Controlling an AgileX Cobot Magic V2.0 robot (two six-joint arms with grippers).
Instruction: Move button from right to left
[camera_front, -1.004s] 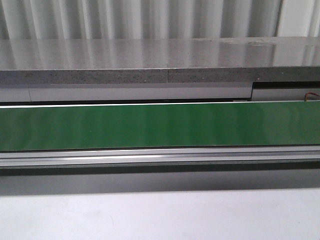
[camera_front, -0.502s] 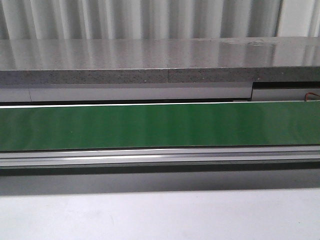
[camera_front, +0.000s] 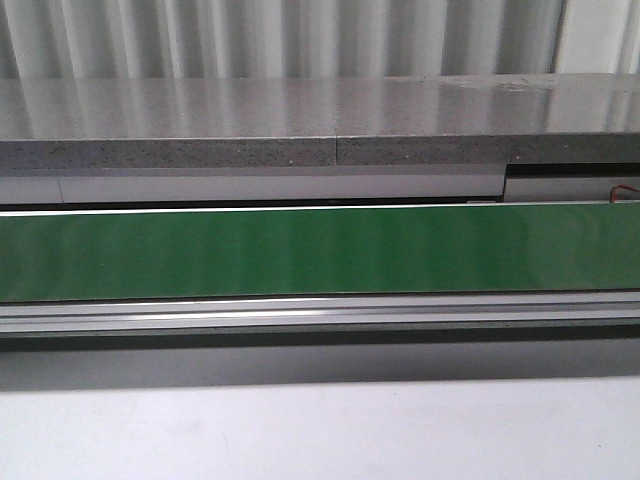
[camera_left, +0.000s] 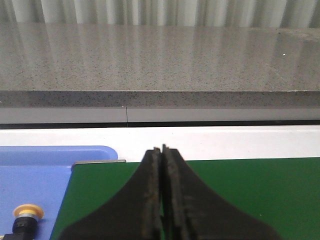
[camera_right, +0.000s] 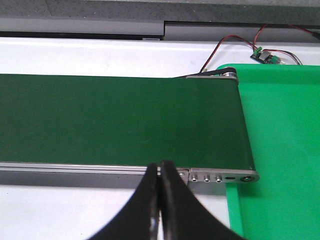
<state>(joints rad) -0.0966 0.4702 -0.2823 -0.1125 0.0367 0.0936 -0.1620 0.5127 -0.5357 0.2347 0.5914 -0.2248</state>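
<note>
A button (camera_left: 27, 216) with a round orange cap and black collar lies in the blue tray (camera_left: 55, 170), seen only in the left wrist view. My left gripper (camera_left: 163, 148) is shut and empty, over the end of the green conveyor belt (camera_left: 240, 190) beside that tray. My right gripper (camera_right: 159, 164) is shut and empty, at the near rail of the green belt (camera_right: 120, 120) by its other end. Neither gripper shows in the front view, which holds only the belt (camera_front: 320, 250).
A green tray (camera_right: 280, 150) sits past the belt's right end, with a small circuit board and red-black wires (camera_right: 267, 56) behind it. A grey stone ledge (camera_front: 320, 125) runs behind the belt. White tabletop (camera_front: 320, 430) lies in front.
</note>
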